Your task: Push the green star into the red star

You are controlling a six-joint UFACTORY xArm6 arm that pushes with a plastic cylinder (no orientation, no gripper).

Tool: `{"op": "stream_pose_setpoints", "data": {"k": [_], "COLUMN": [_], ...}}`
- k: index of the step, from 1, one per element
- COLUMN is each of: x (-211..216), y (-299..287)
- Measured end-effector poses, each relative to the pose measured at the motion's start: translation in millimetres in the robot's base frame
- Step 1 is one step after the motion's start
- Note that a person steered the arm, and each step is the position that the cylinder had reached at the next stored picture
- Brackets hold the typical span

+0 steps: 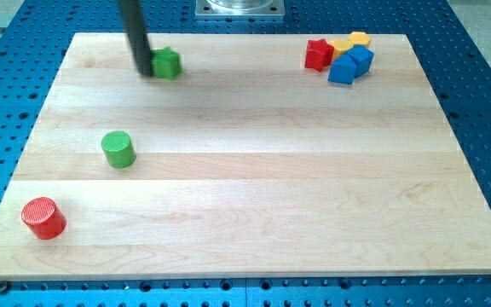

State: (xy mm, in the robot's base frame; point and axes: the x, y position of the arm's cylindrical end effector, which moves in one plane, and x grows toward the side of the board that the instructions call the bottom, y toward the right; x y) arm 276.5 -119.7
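Note:
The green star (168,63) lies near the view's top left on the wooden board. My tip (143,71) touches or nearly touches its left side, with the dark rod rising up to the view's top. The red star (318,54) lies far to the right, near the view's top right, at the left end of a cluster of blocks. A wide stretch of board separates the two stars.
Right of the red star sit a yellow block (341,45), a yellow hexagon (360,39) and two blue blocks (352,65). A green cylinder (118,149) stands at the left middle. A red cylinder (43,217) stands at the bottom left.

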Motion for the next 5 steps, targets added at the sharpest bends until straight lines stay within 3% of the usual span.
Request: {"op": "stream_pose_setpoints", "data": {"k": [2,3,5], "x": [-18,-24,-21], "y": [190,226,82]}}
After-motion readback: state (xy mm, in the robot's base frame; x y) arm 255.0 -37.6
